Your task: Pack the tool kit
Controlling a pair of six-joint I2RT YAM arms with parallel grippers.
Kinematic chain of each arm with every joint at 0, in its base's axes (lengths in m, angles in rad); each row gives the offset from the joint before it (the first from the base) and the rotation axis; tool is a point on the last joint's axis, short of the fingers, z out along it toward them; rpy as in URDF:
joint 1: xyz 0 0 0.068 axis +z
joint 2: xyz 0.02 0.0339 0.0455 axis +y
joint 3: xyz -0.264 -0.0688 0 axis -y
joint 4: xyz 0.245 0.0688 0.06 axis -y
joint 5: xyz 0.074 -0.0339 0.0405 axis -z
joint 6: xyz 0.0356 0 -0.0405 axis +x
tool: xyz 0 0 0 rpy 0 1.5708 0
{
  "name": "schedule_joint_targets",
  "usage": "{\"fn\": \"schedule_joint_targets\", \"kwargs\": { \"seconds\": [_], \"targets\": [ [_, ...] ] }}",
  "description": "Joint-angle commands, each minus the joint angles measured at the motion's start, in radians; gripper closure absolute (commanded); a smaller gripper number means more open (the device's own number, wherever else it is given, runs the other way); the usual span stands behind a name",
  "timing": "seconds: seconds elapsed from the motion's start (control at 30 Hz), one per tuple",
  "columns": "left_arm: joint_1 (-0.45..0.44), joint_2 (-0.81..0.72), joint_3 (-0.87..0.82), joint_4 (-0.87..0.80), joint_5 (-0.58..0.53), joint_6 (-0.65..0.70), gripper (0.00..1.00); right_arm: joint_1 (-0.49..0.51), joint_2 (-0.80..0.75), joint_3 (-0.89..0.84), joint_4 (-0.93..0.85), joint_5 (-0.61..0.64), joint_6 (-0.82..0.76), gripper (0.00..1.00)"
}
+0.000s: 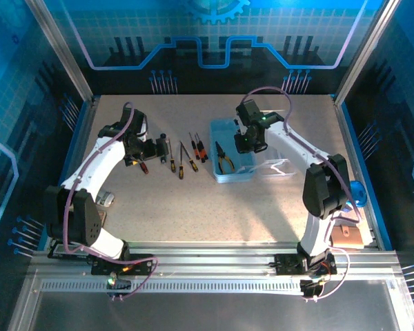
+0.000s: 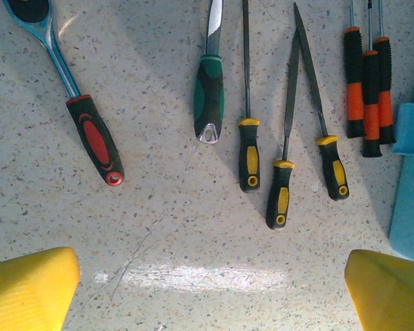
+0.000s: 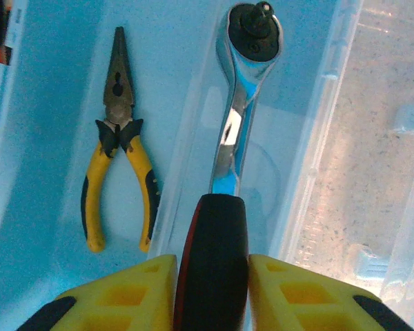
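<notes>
The right gripper [image 3: 212, 269], at lower centre of its wrist view, clamps the black-and-red handle of a ratchet wrench [image 3: 233, 117] over the pale-blue box [image 3: 48, 83]. Yellow-handled pliers [image 3: 121, 172] lie inside at left, and the clear lid [image 3: 379, 172] lies open at right. The left gripper [image 2: 210, 269] stands wide open, holding nothing, above the table [image 2: 159, 227]. The screwdrivers [image 2: 369, 96] lie at upper right, just beside the box edge.

Cool blue light, soft shadows, glare streak on the table [image 2: 193, 278].

No legible text or numbers — none on pliers [image 3: 121, 172], none on box [image 3: 48, 103]
</notes>
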Motion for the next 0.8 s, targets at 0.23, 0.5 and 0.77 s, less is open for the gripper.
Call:
{"fn": "schedule_joint_targets", "kwargs": {
  "seconds": [0.23, 0.5, 0.77],
  "targets": [
    [0.006, 0.008, 0.001, 0.001, 0.034, 0.014, 0.01, -0.008, -0.049, -0.042, 0.018, -0.069, -0.020, 0.64],
    [0.005, 0.018, 0.008, -0.003, 0.032, 0.018, 0.01, -0.008, -0.086, -0.045, 0.016, -0.097, -0.023, 0.56],
    [0.005, 0.084, 0.010, 0.003, 0.018, 0.023, 0.01, 0.007, -0.219, -0.079, 0.026, -0.200, -0.059, 0.00]
  ]
}}
